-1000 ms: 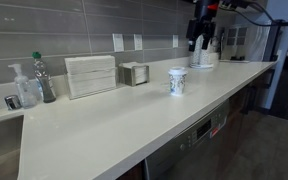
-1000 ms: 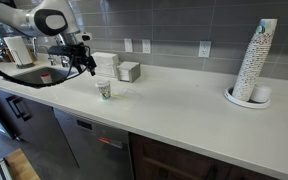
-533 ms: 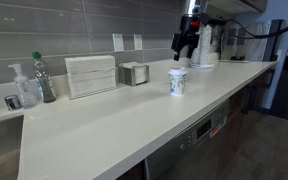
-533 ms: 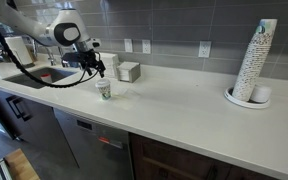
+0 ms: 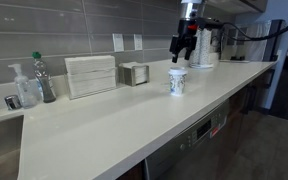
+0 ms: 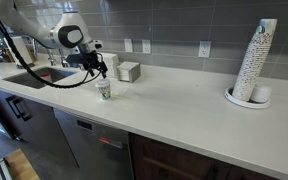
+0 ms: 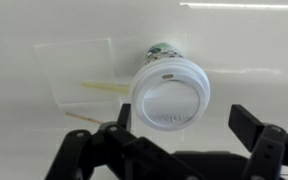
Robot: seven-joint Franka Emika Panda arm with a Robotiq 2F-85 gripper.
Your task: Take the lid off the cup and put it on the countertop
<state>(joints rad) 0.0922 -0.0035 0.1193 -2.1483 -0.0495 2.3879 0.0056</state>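
Note:
The small patterned paper cup point(image 5: 177, 84) stands upright on the cream countertop point(image 5: 104, 125) with its round white lid point(image 5: 177, 71) on it. It shows in both exterior views; the cup point(image 6: 104, 92) and lid point(image 6: 103, 83) sit near the sink end. My gripper point(image 5: 185, 48) hangs open and empty above the cup, also seen in the exterior view point(image 6: 99, 66). In the wrist view the lid point(image 7: 169, 97) fills the middle, with the cup's side point(image 7: 162, 50) behind it and my open gripper point(image 7: 186, 125) straddling it from above without touching.
A napkin holder point(image 5: 134, 74), a stack of folded white paper towels point(image 5: 90, 75), soap bottles point(image 5: 32, 85) and a sink point(image 6: 39, 75) line the wall. A tall stack of white cups point(image 6: 254, 62) stands far along the countertop point(image 6: 174, 105). A transparent sheet point(image 7: 79, 70) lies beside the cup.
My gripper has moved down and sideways to a spot above the cup over the last second. In the last half second it barely shifted. The cup and lid have not moved.

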